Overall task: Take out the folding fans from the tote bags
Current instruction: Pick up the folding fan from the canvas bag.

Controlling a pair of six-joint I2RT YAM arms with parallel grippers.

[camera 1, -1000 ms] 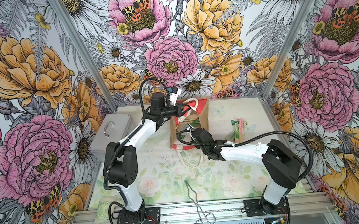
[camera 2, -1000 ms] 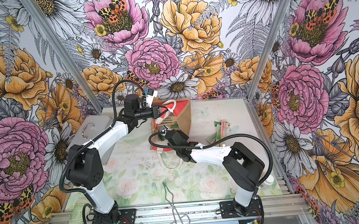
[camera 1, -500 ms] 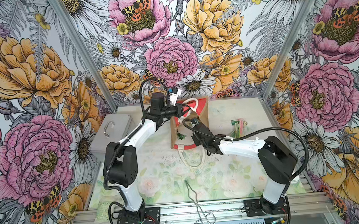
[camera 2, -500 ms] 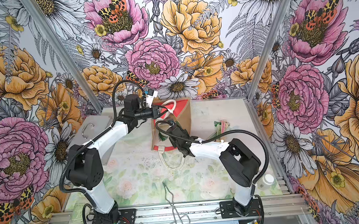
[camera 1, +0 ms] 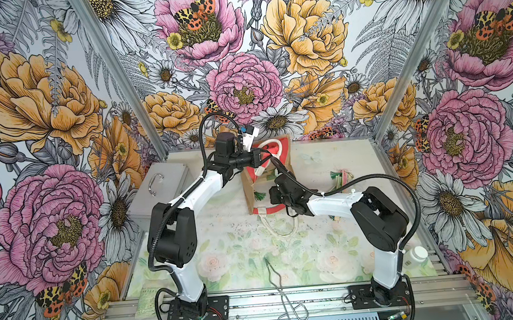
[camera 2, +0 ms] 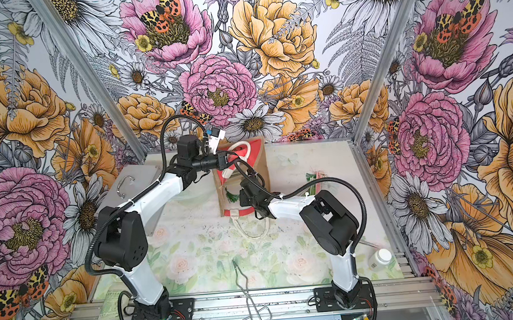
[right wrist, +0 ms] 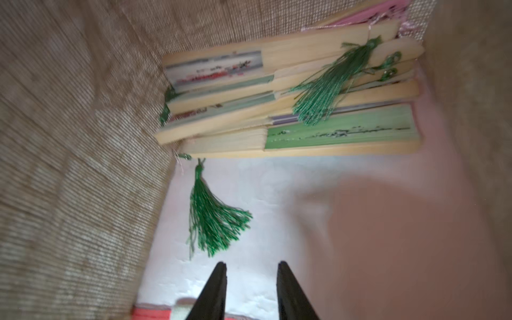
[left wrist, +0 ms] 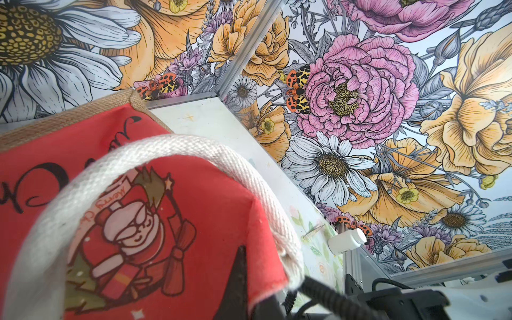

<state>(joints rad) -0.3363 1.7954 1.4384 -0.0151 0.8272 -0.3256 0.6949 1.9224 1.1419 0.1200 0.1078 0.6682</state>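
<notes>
Floral walls enclosed the pale tabletop (camera 1: 326, 162), where the boxy tan jute tote bag (camera 1: 248, 195) lay on its side near the far edge. Slim closed folding fans (right wrist: 291, 110) with pale wooden slats, green leaves and green tassels were stacked deep inside. The left gripper (camera 1: 259, 159) was clamped on the white rope handle (left wrist: 194, 146). The right gripper (right wrist: 251, 264) stood apart and empty in the bag's mouth.

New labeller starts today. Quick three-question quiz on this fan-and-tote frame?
1. True or false: the right gripper has its jaws apart, nothing between them.
2. The left gripper is shut on: A) the tongs, B) the rope handle of the tote bag, C) the grey case.
3. Fill in: the loose tassel inside the bag, nearest the right gripper, is ___.
Key: 1 true; 2 B; 3 green.
</notes>
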